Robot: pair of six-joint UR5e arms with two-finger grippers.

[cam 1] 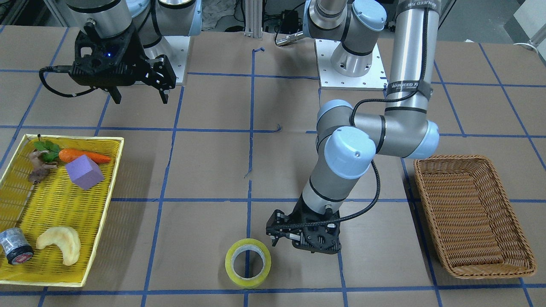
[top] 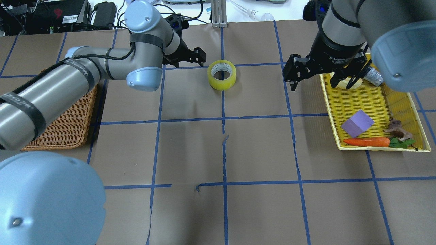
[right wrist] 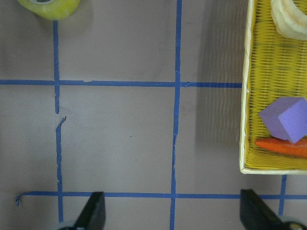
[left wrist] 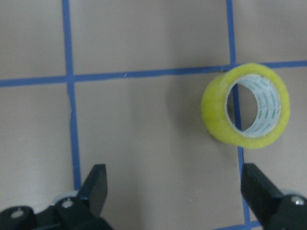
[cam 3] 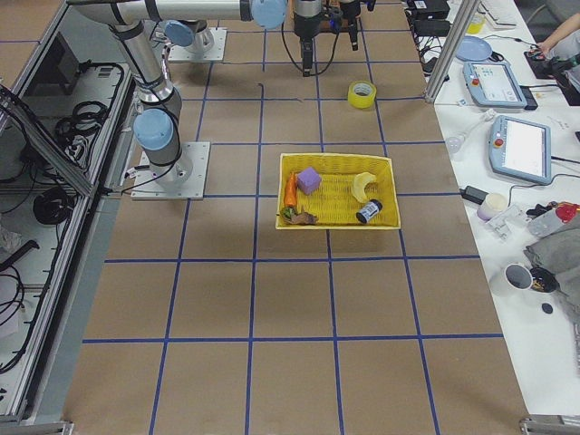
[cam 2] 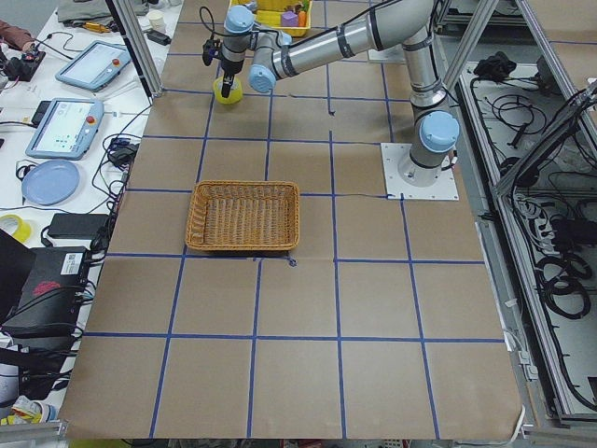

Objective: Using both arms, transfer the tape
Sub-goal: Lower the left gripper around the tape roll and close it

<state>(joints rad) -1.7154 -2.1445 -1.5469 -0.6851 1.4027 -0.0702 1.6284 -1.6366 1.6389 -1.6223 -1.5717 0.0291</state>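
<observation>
The yellow tape (cam 1: 248,263) lies flat on the brown table with its hole up; it also shows in the overhead view (top: 221,75) and in the left wrist view (left wrist: 245,111). My left gripper (cam 1: 275,238) is open and empty, well above the table near the tape, not touching it. In the left wrist view the left gripper (left wrist: 175,184) has its jaws wide apart, with the tape ahead and to the right. My right gripper (cam 1: 140,99) is open and empty, hovering high near the yellow tray. In the right wrist view the right gripper (right wrist: 172,213) sees the tape (right wrist: 49,7) at the top left corner.
A yellow tray (cam 1: 55,204) holds a carrot (cam 1: 85,157), a purple block (cam 1: 84,172), a pale crescent (cam 1: 59,244) and a silver-wrapped cylinder (cam 1: 15,246). A brown wicker basket (cam 1: 473,217) stands on my left side.
</observation>
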